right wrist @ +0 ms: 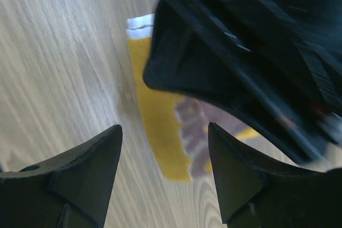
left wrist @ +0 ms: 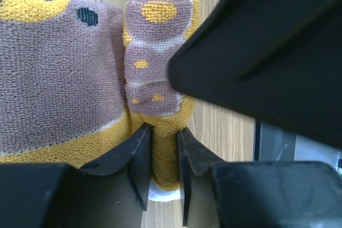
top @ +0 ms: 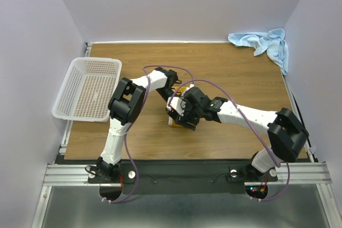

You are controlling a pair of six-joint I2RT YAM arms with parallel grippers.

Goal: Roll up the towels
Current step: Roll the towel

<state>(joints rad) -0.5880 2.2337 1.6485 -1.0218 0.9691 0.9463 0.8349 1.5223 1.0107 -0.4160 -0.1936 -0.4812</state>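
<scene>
Wooden table (top: 240,78), lilac walls (top: 187,4), blue towel (top: 262,44) far corner, yellow towel (left wrist: 53,89) centre.

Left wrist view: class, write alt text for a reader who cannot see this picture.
The left hand pinches a folded edge of the yellow towel with brown patches, which lies on a wooden table. A black part of the right arm fills the upper right.

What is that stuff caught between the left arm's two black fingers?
A thick fold of the mustard-yellow towel with a brown pattern. The left fingers pinch it from both sides. The left wrist view shows this.
</scene>
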